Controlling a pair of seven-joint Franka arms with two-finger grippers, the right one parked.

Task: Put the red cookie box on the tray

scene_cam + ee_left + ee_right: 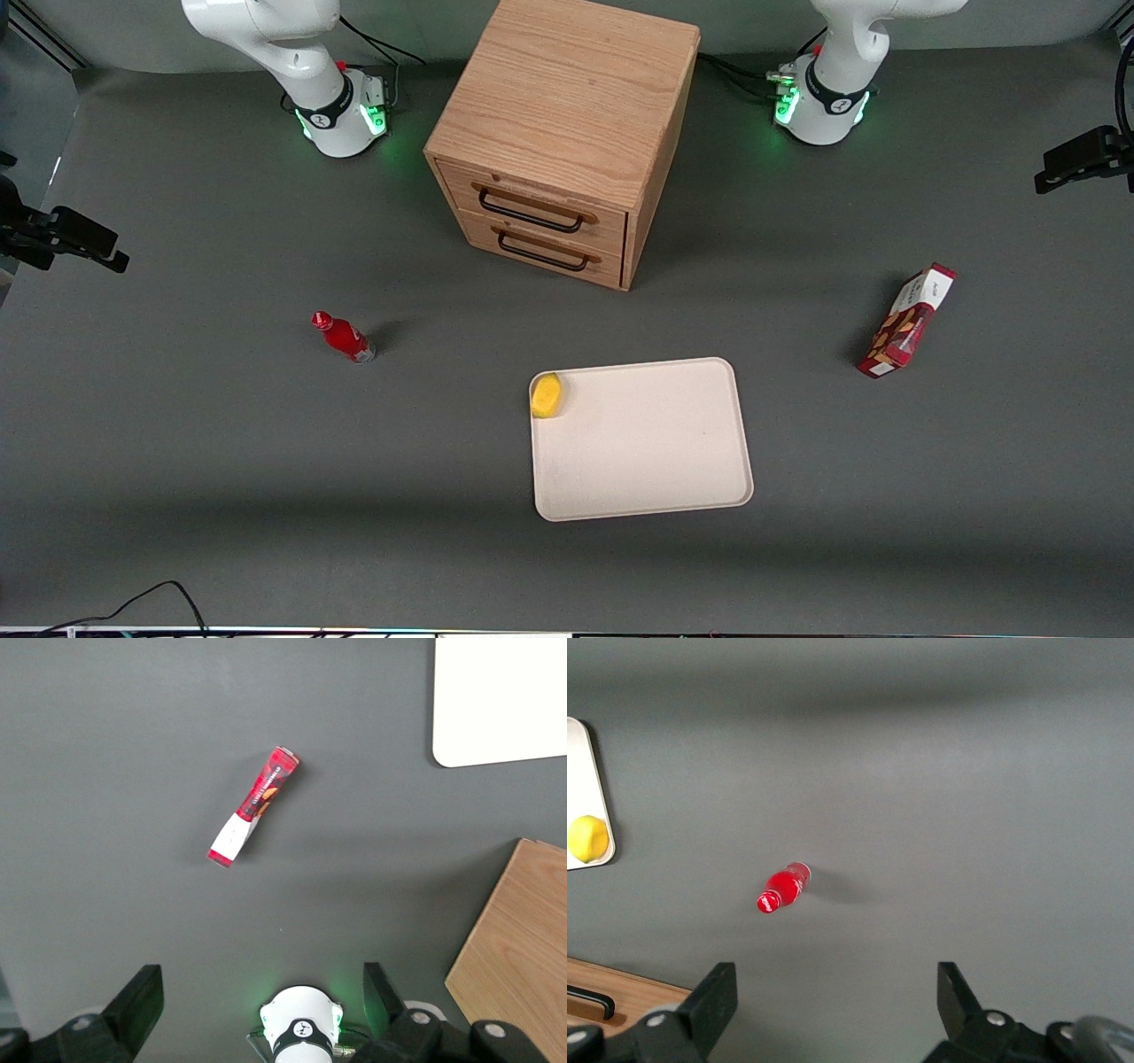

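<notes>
Hovering high above the table (177, 443) with fingers (137, 1001) spread wide and empty, the gripper (261, 1005) looks down on the box (254, 806); the box stands on the table toward the working arm's end, well apart from the tray (656, 461), which holds a lemon (547, 395).

The grey table (177, 461) carries a wooden drawer cabinet (563, 133), a cream tray (656, 461) at the cabinet's 6 o'clock, a small red bottle (344, 338) at the tray's 10 o'clock, and the red cookie box (907, 322) at its 2 o'clock. The gripper (261, 1010), fingers spread, hangs high above the table, over the box.
</notes>
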